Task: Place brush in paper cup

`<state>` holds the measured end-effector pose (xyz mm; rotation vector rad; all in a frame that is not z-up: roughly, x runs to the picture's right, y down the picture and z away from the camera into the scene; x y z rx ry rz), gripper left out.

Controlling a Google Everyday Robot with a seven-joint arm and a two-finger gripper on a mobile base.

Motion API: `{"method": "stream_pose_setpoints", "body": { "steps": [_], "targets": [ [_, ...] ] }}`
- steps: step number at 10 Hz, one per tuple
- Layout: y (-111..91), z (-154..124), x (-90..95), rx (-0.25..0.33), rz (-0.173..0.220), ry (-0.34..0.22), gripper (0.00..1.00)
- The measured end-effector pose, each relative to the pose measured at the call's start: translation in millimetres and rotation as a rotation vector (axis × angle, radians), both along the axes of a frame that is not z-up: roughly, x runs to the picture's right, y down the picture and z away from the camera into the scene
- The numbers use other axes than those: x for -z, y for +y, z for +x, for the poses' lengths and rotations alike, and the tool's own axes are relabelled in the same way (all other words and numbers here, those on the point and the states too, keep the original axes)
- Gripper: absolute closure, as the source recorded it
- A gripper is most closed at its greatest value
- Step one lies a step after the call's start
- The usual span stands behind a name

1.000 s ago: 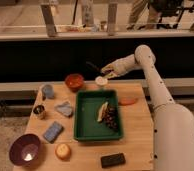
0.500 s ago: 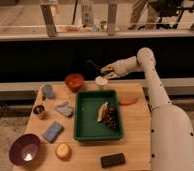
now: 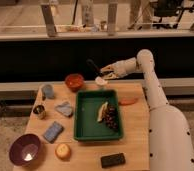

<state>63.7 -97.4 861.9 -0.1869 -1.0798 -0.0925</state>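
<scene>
The brush [image 3: 93, 66] is a thin black stick, tilted, its upper end pointing up and left. My gripper [image 3: 105, 73] is shut on its lower end at the back of the table. The white paper cup [image 3: 101, 81] stands right under the gripper, just right of the orange bowl [image 3: 74, 81]. The brush's lower tip is at or just above the cup's rim; I cannot tell whether it is inside.
A green tray [image 3: 83, 131] with a banana and grapes fills the table's middle. A grey-blue cup [image 3: 48, 91], a metal can [image 3: 39, 111], a blue sponge [image 3: 53, 131] and a purple bowl [image 3: 25, 149] are on the left. A black block [image 3: 112, 160] lies at the front.
The gripper with the brush has stayed almost where it was, above the paper cup. Nothing else on the table has moved.
</scene>
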Motion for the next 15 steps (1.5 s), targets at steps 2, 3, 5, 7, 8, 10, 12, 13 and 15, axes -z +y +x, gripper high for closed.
{"method": "stream_pose_setpoints", "body": {
  "steps": [2,3,5,7,8,10,12,13,15],
  "targets": [
    [0.1,-2.8,-0.5,-0.007,-0.009,-0.022,1.0],
    [0.1,-3.5,-1.0,-0.011,-0.013,-0.03,1.0],
    [-0.1,-4.0,-2.4,-0.024,-0.022,-0.05,1.0],
    [0.4,-4.5,-4.3,-0.041,-0.031,-0.075,1.0],
    [0.3,-4.8,-5.2,-0.05,-0.033,-0.089,1.0],
    [1.1,-4.4,-7.8,-0.06,-0.036,-0.105,1.0],
    [2.4,-5.2,-9.5,-0.064,-0.034,-0.119,1.0],
    [3.3,-6.6,-9.7,-0.059,-0.032,-0.133,1.0],
    [5.6,-9.9,-10.6,-0.039,-0.034,-0.162,1.0]
  ]
}}
